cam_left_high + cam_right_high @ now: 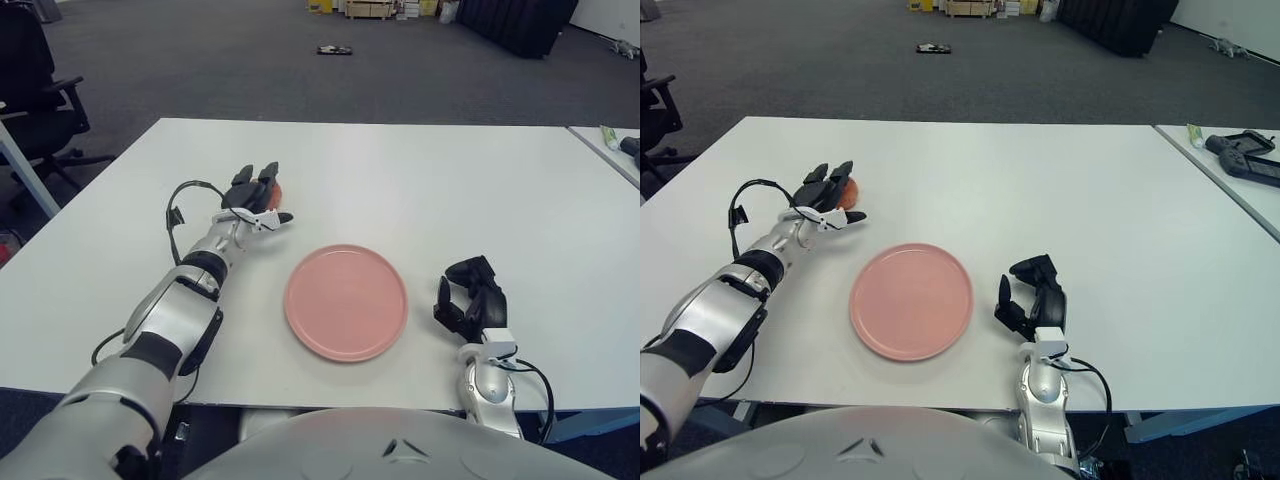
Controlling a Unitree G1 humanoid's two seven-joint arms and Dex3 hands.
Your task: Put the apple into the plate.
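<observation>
Left eye view shows the left robot hand (254, 196) stretched out over the white tabletop (420, 190), its dark fingers (268, 173) spread open at the near side of the apple (274, 190), which sits on the tabletop just beyond them. The grip has not closed. The pink plate (346, 301) lies nearer the robot, to the right of that hand. The right robot hand (472, 301) shows right of the plate, fingers curled on nothing.
</observation>
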